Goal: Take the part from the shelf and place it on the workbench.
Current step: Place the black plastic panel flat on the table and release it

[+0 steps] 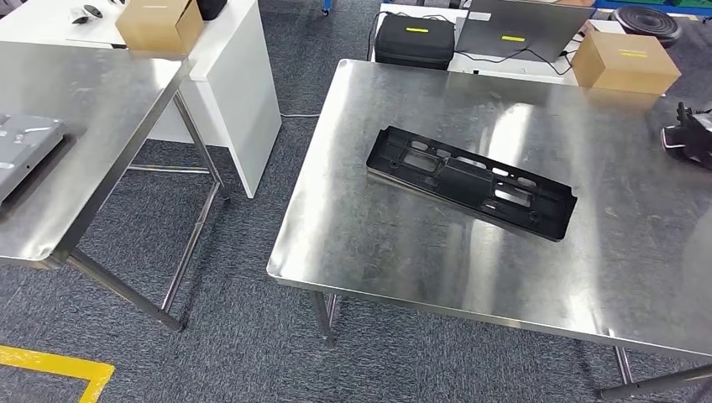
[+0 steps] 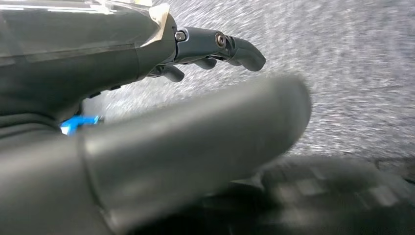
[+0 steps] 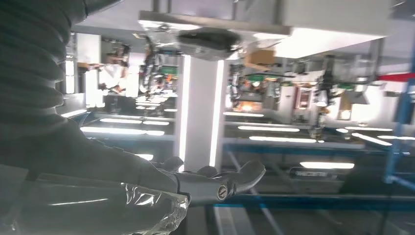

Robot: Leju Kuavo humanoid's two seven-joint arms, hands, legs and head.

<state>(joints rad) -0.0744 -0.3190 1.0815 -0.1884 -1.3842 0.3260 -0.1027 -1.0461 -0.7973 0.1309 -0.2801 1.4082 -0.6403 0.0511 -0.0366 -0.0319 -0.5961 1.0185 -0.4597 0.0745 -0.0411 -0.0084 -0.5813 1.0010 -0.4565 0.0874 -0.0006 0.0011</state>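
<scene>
The part (image 1: 470, 180) is a long black plastic panel with several cut-outs. It lies flat and slanted near the middle of the steel workbench (image 1: 403, 252), and nothing touches it. My right hand (image 1: 690, 136) is at the far right over the workbench, well apart from the part. In the right wrist view the right hand (image 3: 215, 183) has its fingers stretched out and holds nothing. In the left wrist view my left hand (image 2: 205, 49) hangs over grey carpet, its thumb (image 2: 195, 142) and fingers apart and nothing in them.
A second steel table (image 1: 92, 101) stands at the left with a grey metal piece (image 1: 25, 147) on it. Behind are a white cabinet (image 1: 239, 84), two cardboard boxes (image 1: 159, 23) (image 1: 625, 60), a black case (image 1: 414, 38) and a laptop (image 1: 512, 29). Yellow tape (image 1: 59, 365) marks the floor.
</scene>
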